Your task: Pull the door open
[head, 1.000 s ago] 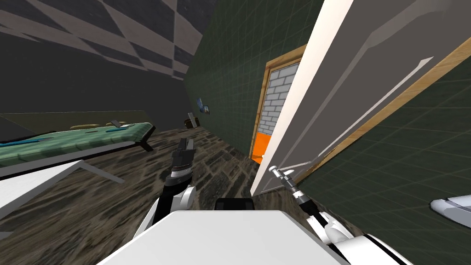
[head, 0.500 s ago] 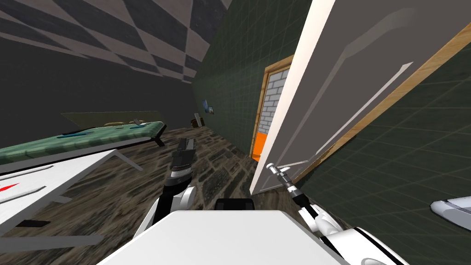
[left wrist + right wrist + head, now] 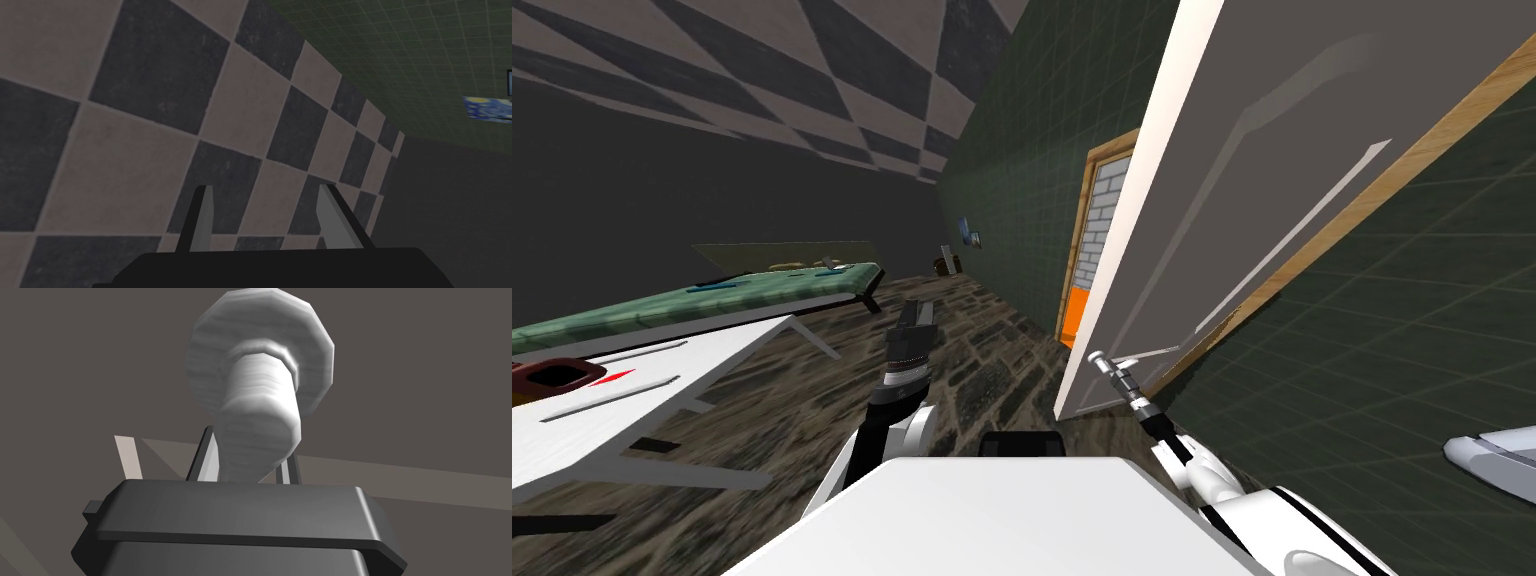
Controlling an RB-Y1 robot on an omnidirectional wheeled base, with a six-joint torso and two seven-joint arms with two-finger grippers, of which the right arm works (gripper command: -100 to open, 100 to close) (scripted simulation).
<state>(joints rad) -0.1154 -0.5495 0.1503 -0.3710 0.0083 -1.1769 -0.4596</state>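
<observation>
Grey door (image 3: 1272,130) at 1 o'clock, ajar, free edge swung clear of wooden frame (image 3: 1412,168); brick and orange showing through gap. White table (image 3: 662,380) at 9 o'clock. Left gripper (image 3: 915,315) at 11 o'clock, above dark floor (image 3: 982,350), fingers (image 3: 202,215) apart, holding nothing. Right gripper (image 3: 1102,362) at 1 o'clock, clamped on pale handle (image 3: 260,403) low on door's free edge.

Matt grey door (image 3: 1312,100), wood-grain frame (image 3: 1412,172), faintly streaked pale handle (image 3: 260,413) (metal-like), rough stone-patterned floor (image 3: 982,350).
</observation>
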